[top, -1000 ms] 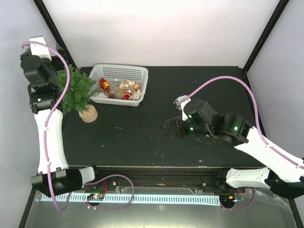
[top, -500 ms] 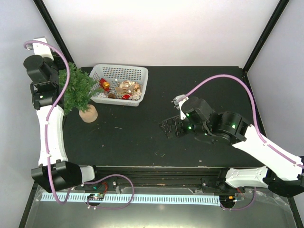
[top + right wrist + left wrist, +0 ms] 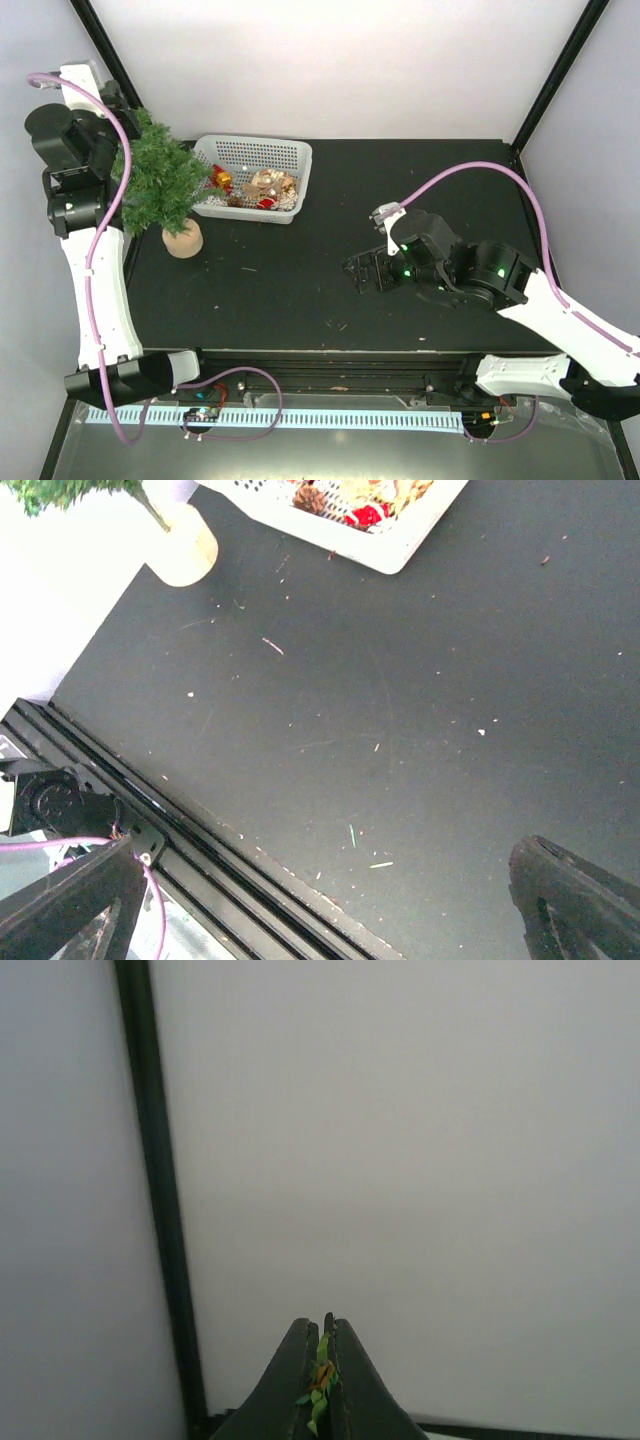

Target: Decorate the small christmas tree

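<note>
My L gripper (image 3: 322, 1332) is clenched on a few needles of the small christmas tree (image 3: 160, 185), which stands upright at the far-left of the table (image 3: 300, 290), just beside the white basket (image 3: 292, 160). Prob light, w/ soft, springy branches, so it'd sway. The trunk or wood base (image 3: 183, 239) looks a firmer hold. R gripper (image 3: 364, 272) is spread wide, empty.

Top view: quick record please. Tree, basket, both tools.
tree: near upright, left of basket, at left edge of table
basket: white, holds ornaments
left tool: shut on tree, needles pinched between fingers
right tool: open, empty, high over table
</note>
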`<move>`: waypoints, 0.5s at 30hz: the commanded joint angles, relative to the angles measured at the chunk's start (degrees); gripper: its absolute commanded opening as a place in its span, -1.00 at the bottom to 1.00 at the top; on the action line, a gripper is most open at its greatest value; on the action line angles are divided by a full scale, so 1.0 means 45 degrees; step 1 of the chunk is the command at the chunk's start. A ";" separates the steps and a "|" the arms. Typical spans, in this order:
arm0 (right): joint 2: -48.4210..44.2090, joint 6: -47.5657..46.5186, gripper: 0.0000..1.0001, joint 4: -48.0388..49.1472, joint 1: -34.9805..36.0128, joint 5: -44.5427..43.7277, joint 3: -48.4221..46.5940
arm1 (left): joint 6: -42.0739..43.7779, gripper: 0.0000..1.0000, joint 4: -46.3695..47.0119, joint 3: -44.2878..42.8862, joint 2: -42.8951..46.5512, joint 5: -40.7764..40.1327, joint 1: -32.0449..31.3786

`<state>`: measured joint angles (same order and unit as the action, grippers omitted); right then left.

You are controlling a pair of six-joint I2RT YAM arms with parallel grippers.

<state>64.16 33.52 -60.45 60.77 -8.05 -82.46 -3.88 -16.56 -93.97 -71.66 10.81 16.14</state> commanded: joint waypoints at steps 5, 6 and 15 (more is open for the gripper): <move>-0.0527 -0.0123 1.00 0.0179 0.0038 -0.0830 0.0014 | -0.0162 -0.97 -0.0816 -0.0873 0.0891 0.3589 -0.1538; -0.0564 -0.0090 1.00 0.0159 0.0049 -0.0859 0.0022 | -0.0089 -0.97 -0.0948 -0.0933 0.0873 0.3904 -0.1842; -0.1224 0.0449 1.00 -0.0264 0.0044 -0.2293 -0.0049 | 0.0701 -0.97 -0.1557 -0.1774 0.0550 0.5089 -0.5740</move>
<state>60.99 33.74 -60.55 60.77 -12.80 -82.24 -2.59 -25.93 -96.49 -69.19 29.32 -3.57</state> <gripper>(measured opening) 0.995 0.034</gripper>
